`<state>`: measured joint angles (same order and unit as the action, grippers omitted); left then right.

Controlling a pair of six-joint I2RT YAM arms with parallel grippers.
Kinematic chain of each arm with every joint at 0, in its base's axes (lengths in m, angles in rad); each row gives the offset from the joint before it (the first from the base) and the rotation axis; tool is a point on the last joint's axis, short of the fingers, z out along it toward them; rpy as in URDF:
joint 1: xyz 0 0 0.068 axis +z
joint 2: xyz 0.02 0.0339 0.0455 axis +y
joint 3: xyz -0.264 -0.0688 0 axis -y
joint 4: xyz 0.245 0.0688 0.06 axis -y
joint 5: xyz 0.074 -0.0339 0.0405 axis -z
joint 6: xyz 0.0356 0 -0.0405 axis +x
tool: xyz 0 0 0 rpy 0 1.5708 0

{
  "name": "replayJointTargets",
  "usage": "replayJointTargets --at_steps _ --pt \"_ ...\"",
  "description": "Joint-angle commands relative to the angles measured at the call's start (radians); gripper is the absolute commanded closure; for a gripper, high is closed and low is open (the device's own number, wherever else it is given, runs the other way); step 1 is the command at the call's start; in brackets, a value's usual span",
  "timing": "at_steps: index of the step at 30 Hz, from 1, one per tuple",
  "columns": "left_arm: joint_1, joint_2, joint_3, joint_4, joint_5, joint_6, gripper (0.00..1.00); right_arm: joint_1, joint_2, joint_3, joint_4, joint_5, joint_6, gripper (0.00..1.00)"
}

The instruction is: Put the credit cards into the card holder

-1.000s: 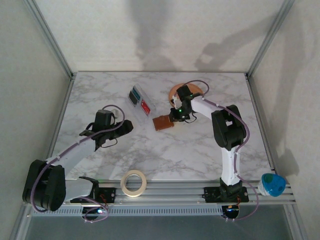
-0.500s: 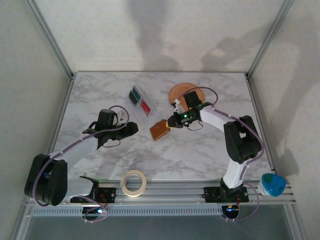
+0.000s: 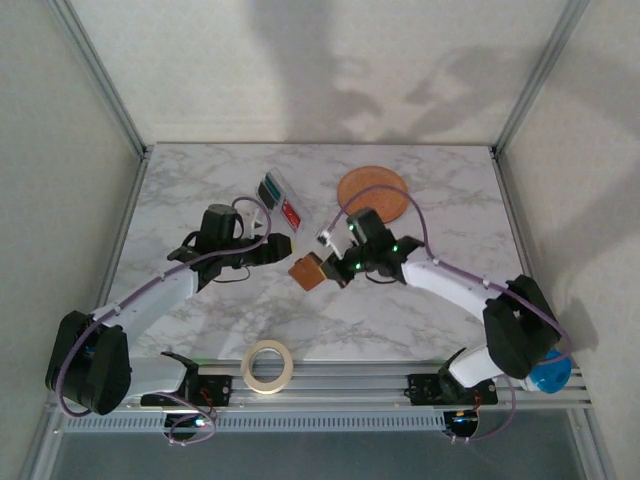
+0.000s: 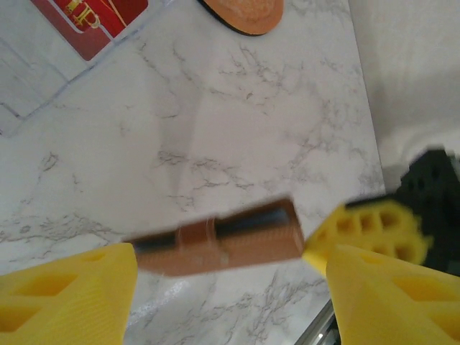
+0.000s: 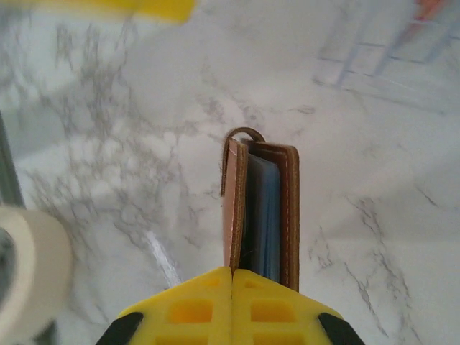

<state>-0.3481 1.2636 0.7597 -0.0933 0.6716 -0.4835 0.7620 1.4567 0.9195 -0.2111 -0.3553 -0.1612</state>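
Grippers face each other near the middle of a marble table (image 3: 200,180) in the overhead view. At left of centre, the left gripper (image 3: 280,243) stands with its yellow fingers (image 4: 68,295) spread wide and nothing between them; in its wrist view they frame the lower corners of the frame. A tape roll (image 3: 267,365) lies at the table's near edge, below that gripper in the frame. Just above the gripper, a clear sleeve (image 3: 280,203) holds a teal card (image 3: 268,190) and a red card (image 3: 290,212). At centre, the brown card holder (image 3: 307,271) is held on edge, pinched by one leather flap in the right gripper (image 3: 328,268), whose fingers (image 5: 180,313) are pressed together on it. A pale blue card (image 5: 262,215) sits inside the fold. An orange plate (image 3: 372,192) lies toward the upper right of centre, and a blue object (image 3: 548,372) sits at the lower right corner.
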Motion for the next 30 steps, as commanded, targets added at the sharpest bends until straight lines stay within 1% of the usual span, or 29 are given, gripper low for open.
replayJointTargets --at_steps 1,3,4,8,9,10,11,14,15,16,19,20,21,22,24,26,27,29,30 --pt "0.008 -0.033 -0.009 -0.006 -0.065 -0.019 0.3 0.079 -0.051 -0.124 0.228 0.157 -0.331 1.0" --pt "0.021 -0.042 -0.021 -0.01 -0.076 -0.032 0.3 0.1 -0.068 -0.185 0.309 0.144 -0.44 1.0" --pt "0.025 -0.049 -0.029 -0.009 -0.083 -0.038 0.3 0.108 -0.071 -0.2 0.321 0.142 -0.477 1.0" --pt "0.032 -0.059 -0.063 0.003 -0.104 -0.044 0.31 0.159 -0.075 -0.239 0.232 0.139 -0.689 1.0" --pt "0.032 -0.054 -0.06 -0.009 -0.107 -0.036 0.31 0.17 -0.078 -0.259 0.246 0.167 -0.691 1.0" --pt "0.032 -0.051 -0.053 -0.027 -0.114 -0.027 0.32 0.172 -0.08 -0.265 0.249 0.193 -0.67 0.96" --pt "0.032 -0.05 -0.049 -0.043 -0.128 -0.016 0.32 0.173 -0.086 -0.265 0.24 0.209 -0.647 0.9" --pt "0.032 -0.058 -0.061 -0.043 -0.165 -0.003 0.32 0.173 -0.124 -0.271 0.223 0.224 -0.583 0.62" --pt "0.032 -0.053 -0.065 -0.04 -0.17 -0.003 0.32 0.171 -0.136 -0.273 0.218 0.234 -0.55 0.6" --pt "0.032 -0.046 -0.065 -0.04 -0.169 -0.005 0.32 0.172 -0.145 -0.27 0.205 0.243 -0.526 0.59" --pt "0.031 -0.029 -0.073 -0.037 -0.161 -0.028 0.33 0.162 -0.167 -0.259 0.181 0.273 -0.385 0.58" --pt "0.029 -0.029 -0.083 -0.028 -0.162 -0.033 0.33 0.159 -0.169 -0.243 0.172 0.273 -0.289 0.57" --pt "0.028 -0.029 -0.094 -0.02 -0.167 -0.036 0.33 0.159 -0.161 -0.209 0.161 0.282 -0.139 0.54" --pt "0.028 -0.028 -0.103 -0.02 -0.175 -0.036 0.34 0.158 -0.145 -0.166 0.132 0.288 0.011 0.54" --pt "0.027 -0.018 -0.106 -0.038 -0.187 -0.034 0.36 0.159 -0.077 -0.044 -0.002 0.309 0.397 0.56" --pt "0.025 -0.015 -0.112 -0.049 -0.181 -0.034 0.37 0.166 -0.001 0.045 -0.131 0.281 0.619 0.58" --pt "0.024 -0.019 -0.12 -0.048 -0.182 -0.036 0.37 0.175 0.037 0.073 -0.17 0.263 0.69 0.58" --pt "0.024 -0.024 -0.137 -0.046 -0.21 -0.04 0.35 0.209 0.08 0.07 -0.131 0.224 0.729 0.58" --pt "0.025 -0.027 -0.14 -0.052 -0.235 -0.042 0.34 0.236 0.097 0.064 -0.113 0.236 0.734 0.58"
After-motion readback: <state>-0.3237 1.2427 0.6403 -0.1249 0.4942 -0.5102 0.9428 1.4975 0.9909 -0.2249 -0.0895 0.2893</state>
